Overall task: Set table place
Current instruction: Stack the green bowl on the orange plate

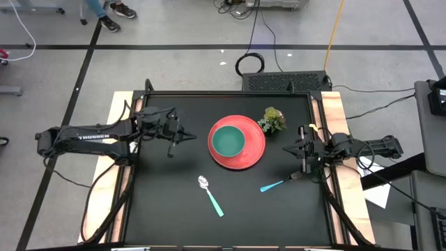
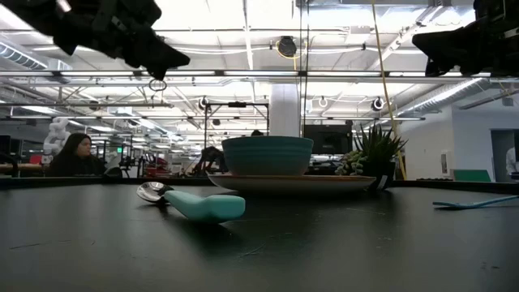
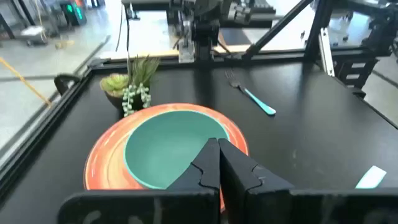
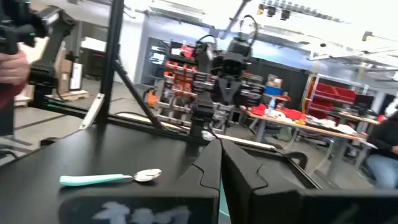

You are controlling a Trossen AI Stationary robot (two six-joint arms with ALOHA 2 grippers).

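Lying between closed hands: plate (image 1: 240,155); untouched

Open-plan robotics lab: exposed ceiling ducts (image 2: 243,77), cluttered workbenches (image 4: 292,118), floor cables (image 1: 251,63).

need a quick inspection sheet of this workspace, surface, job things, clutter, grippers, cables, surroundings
surface: black table, bare around the setting.
job's things: red plate at table centre with the teal bowl on it; spoon in front of the plate, its bowl end toward the plate; fork to the right, tines near the right arm.
clutter: small potted plant touching the plate's far right edge.
grippers: left gripper shut, empty, raised left of the plate; right gripper shut, empty, raised right of the plate.
cables: coiled black cable on the floor behind the table.
surroundings: person seated in the room beyond.
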